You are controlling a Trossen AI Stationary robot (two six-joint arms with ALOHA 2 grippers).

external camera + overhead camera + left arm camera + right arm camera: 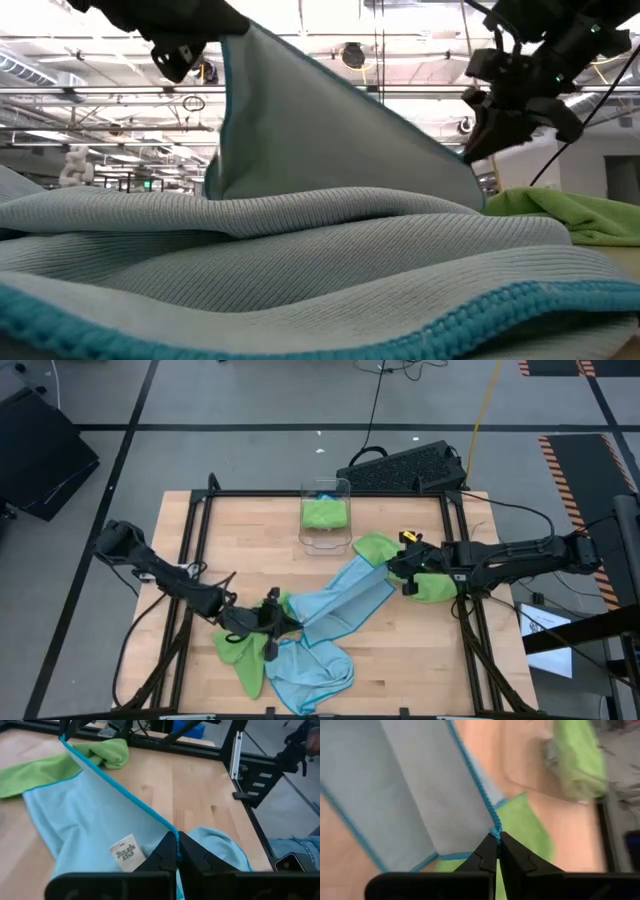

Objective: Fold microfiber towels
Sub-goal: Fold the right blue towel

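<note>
A light blue microfiber towel (345, 600) is stretched between my two grippers over the middle of the table. My left gripper (275, 622) is shut on its near-left corner and my right gripper (403, 575) is shut on its far-right corner. A white tag (127, 852) shows on the towel near the left gripper. A second light blue towel (312, 672) lies crumpled near the front edge. Green towels (437, 588) lie at the front left (238, 653), in the middle right (375, 546) and under the right gripper. My left gripper pinches the blue towel's corner (172, 831) between its two fingers, slanting downward from the table's left. The towel's top edge (115, 782) runs taut from there to the other gripper, and the cloth below it drapes onto the table. My right gripper pinches the opposite corner of the towel (495, 831) between its fingertips, where the blue hem ends, slanting down from the table's right. The corner is lifted clear, and the cloth falls away from it in a taut sheet (330, 130).
A clear plastic bin (326, 510) with a green towel inside stands at the far middle of the table. Black frame rails (195, 530) run along the table's left and right sides. Bare wood shows at the far left and near right.
</note>
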